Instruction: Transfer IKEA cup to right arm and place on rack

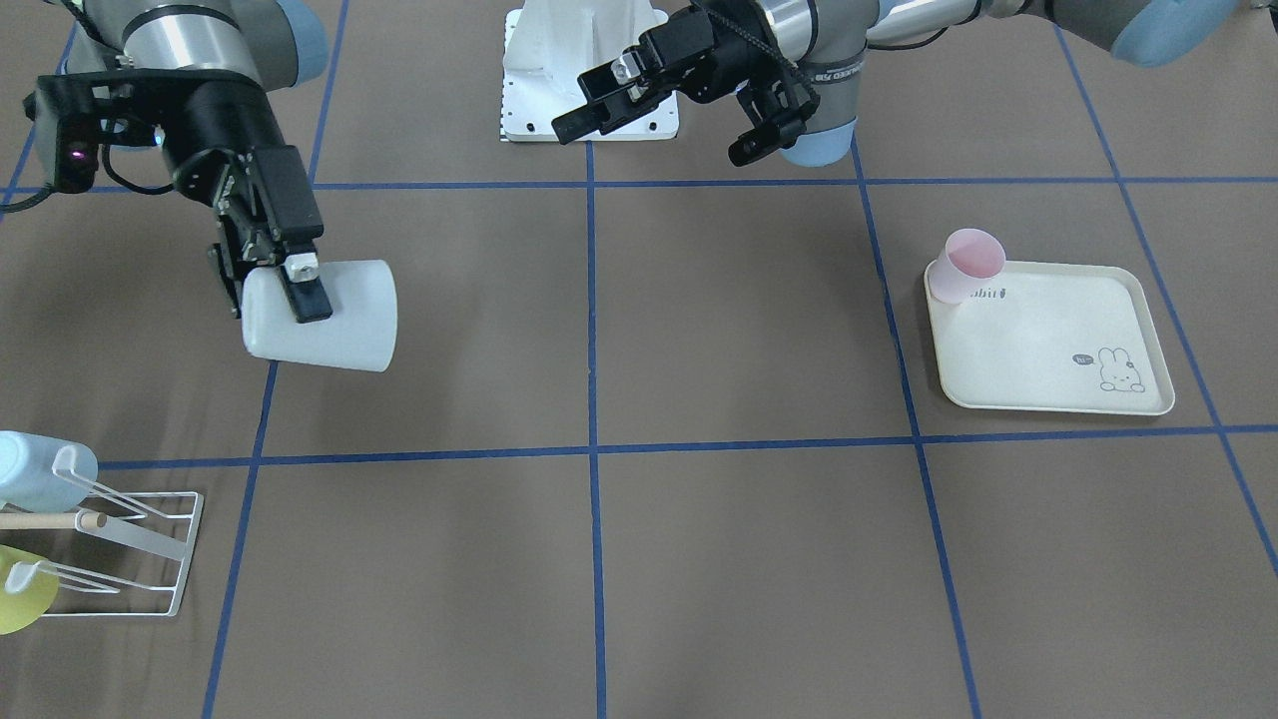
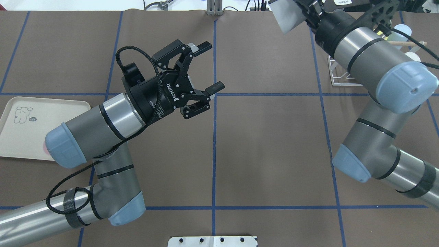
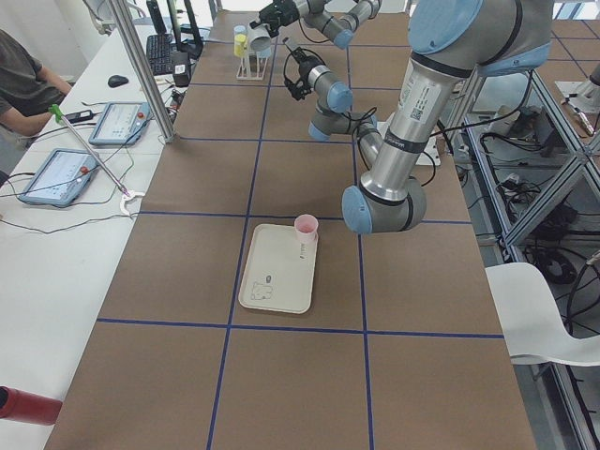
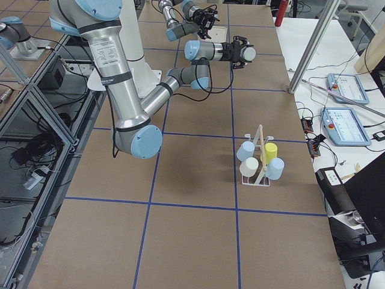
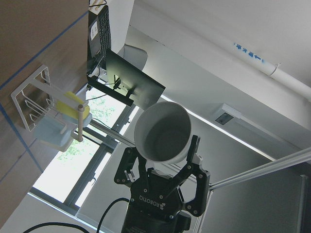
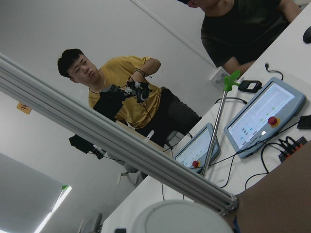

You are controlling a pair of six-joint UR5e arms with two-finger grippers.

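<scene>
The IKEA cup (image 1: 334, 318) is white and lies on its side in the air, with my right gripper (image 1: 290, 310) shut on its base end; the overhead view shows the cup (image 2: 286, 17) at the top right. My left gripper (image 2: 212, 66) is open and empty over the table's middle, well apart from the cup. Its wrist view looks straight into the cup's mouth (image 5: 163, 133). The white wire rack (image 1: 150, 554) with a wooden rod stands at the table's corner below the held cup, carrying a light blue cup (image 1: 40, 469) and a yellow cup (image 1: 22, 591).
A cream rabbit-print tray (image 1: 1058, 350) lies on my left side of the table, with a pink cup (image 1: 968, 265) at its corner. The white robot base plate (image 1: 589, 90) is at the robot's edge. People sit beyond the far table edge in the right wrist view.
</scene>
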